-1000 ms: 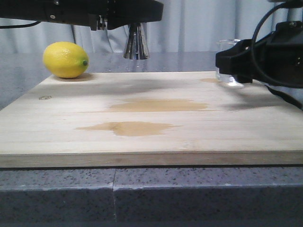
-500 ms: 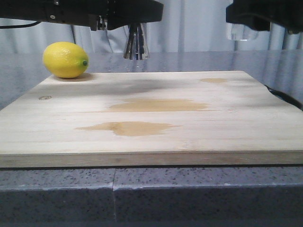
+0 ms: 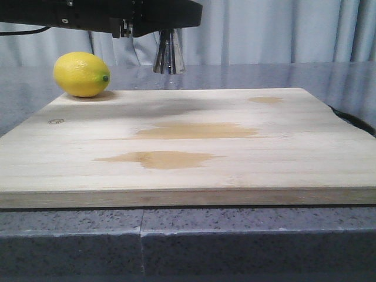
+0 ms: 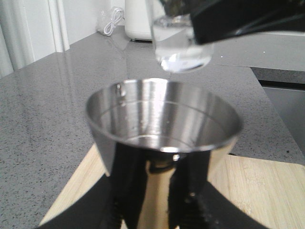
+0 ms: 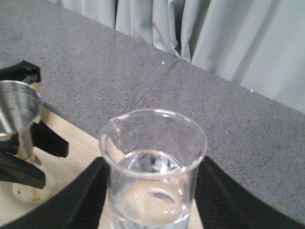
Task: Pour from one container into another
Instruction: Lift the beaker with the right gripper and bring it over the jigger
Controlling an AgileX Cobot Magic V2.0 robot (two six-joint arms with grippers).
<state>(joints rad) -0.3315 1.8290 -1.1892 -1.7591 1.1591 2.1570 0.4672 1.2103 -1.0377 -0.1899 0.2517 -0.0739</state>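
Observation:
My left gripper (image 4: pixel 162 169) is shut on the narrow waist of the steel jigger (image 4: pixel 162 124) and holds it upright above the board's far edge. In the front view only the jigger's lower cone (image 3: pixel 168 56) shows below the left arm. The jigger's upper cup faces up and looks empty. My right gripper (image 5: pixel 152 191) is shut on the glass beaker (image 5: pixel 152 162), which is upright and holds some clear liquid. In the left wrist view the beaker (image 4: pixel 183 45) hangs higher than the jigger's rim, just beyond it. The right gripper is out of the front view.
A yellow lemon (image 3: pixel 81 74) lies on the far left corner of the wooden board (image 3: pixel 188 147), which has darker stains. Grey stone counter (image 5: pixel 143 71) surrounds the board, with curtains behind. A white appliance (image 4: pixel 138 19) stands far off on the counter.
The right gripper lifted the beaker off the board's far right corner and rose out of the front view. The left arm and jigger have stayed put.

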